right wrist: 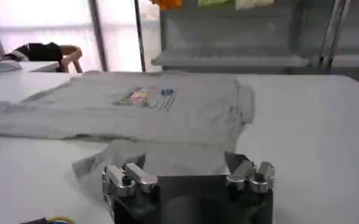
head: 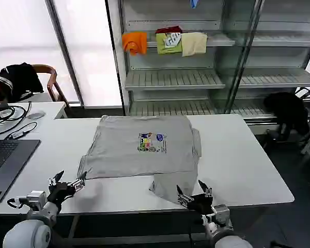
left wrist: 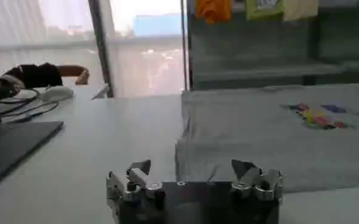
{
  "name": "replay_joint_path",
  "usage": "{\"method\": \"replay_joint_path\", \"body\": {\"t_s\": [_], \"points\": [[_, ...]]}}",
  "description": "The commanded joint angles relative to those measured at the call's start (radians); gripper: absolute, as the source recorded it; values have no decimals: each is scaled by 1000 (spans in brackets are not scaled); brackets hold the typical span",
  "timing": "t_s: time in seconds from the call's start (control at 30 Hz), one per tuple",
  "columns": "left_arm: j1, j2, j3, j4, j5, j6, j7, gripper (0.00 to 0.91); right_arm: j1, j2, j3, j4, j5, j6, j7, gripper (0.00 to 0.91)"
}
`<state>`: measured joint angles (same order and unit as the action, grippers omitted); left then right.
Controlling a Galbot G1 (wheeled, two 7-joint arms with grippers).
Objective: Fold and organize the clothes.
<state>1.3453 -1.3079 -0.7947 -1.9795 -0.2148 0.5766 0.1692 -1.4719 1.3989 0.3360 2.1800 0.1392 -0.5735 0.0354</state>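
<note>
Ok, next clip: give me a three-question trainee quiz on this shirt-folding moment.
1. True or false: the left gripper is shut on the grey shirt.
2. Which gripper hovers by the shirt's near flap: (a) left, (b) right?
3. Fill in: the shirt's printed graphic faces ____.

Key: 1 false, it is open at the white table edge, holding nothing; 2 b; 3 up.

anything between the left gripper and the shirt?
Nothing: in the left wrist view, the open left gripper is right at the edge of the grey shirt.
</note>
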Motion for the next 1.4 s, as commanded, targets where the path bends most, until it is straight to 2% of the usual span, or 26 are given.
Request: {"method": "replay_joint_path", "body": {"t_s": [0.03,0.07,0.3,0.33,0.37,0.8,1.1,1.27,1.4], "points": [[-11,1,3,55,21,0,1,605,-16,3,-2,-19,-5,-2,3,81],[-11,1,5,56,21,0,1,464,-15,4,-3,-23,-9,-2,3,0],[-24,-7,19,83,21,-5,8,141,-13,5,-10,-41,-36,-4,-4,0],[-24,-8,21,87,21,-5,9,40,-13,5,-10,-41,-35,-3,-6,0],[-25,-9,24,89,22,-5,10,20,-14,5,-10,-39,-33,-1,-8,0],[-18,-13,27,89,-17,-15,19,0,-23,7,-14,-23,9,99,-3,0],[-1,-9,20,55,-55,-30,45,0,2,21,9,-5,46,248,6,0],[-13,-10,3,3,-149,-44,39,0,105,41,27,-32,55,233,10,0],[-52,-8,-3,-25,-214,-41,44,0,261,60,21,-121,56,213,27,0]]}}
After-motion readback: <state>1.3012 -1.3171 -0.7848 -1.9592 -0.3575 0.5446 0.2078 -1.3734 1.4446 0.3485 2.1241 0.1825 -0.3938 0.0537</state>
